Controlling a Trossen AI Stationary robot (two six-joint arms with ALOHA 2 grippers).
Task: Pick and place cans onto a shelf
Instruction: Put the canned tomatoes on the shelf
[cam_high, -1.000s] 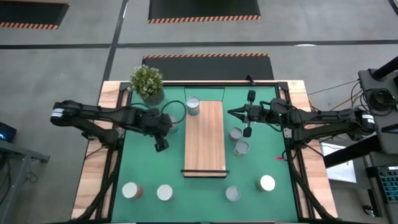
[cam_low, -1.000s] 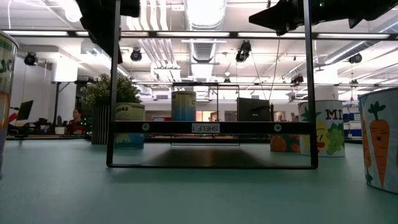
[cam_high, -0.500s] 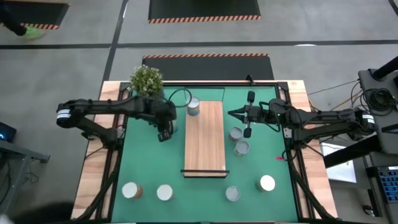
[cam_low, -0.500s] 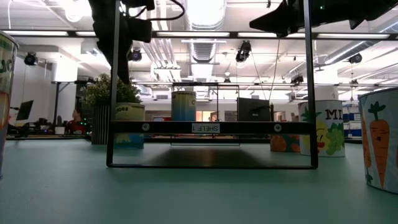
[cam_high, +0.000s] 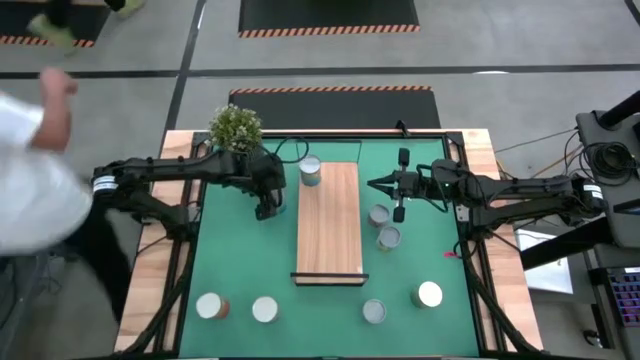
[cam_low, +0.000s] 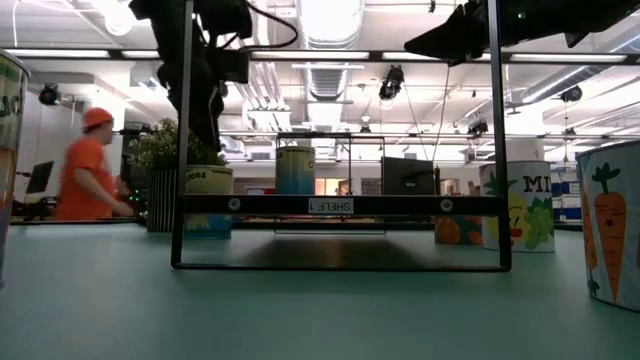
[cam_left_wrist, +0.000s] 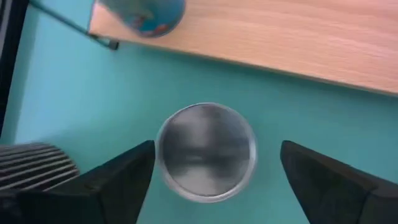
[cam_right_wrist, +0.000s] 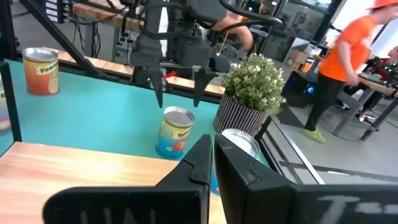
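Left wrist view is showing the left gripper spread wide, its two dark fingers standing to either side of an upright can with a round silver top, not touching it. That can is standing on the green mat just beside the long edge of the shelf, with a blue-labelled can sitting at the plank's corner. From above, the left gripper is hovering between the potted plant and the shelf, whose long axis is running from the far side of the table toward the near side, the dark strip at the near end. The right gripper is waiting off the shelf's other long edge with its fingers pressed together, holding nothing; two silver-topped cans are standing near it. Four more cans are standing upright along the near side of the mat. A person in orange is passing behind the table.
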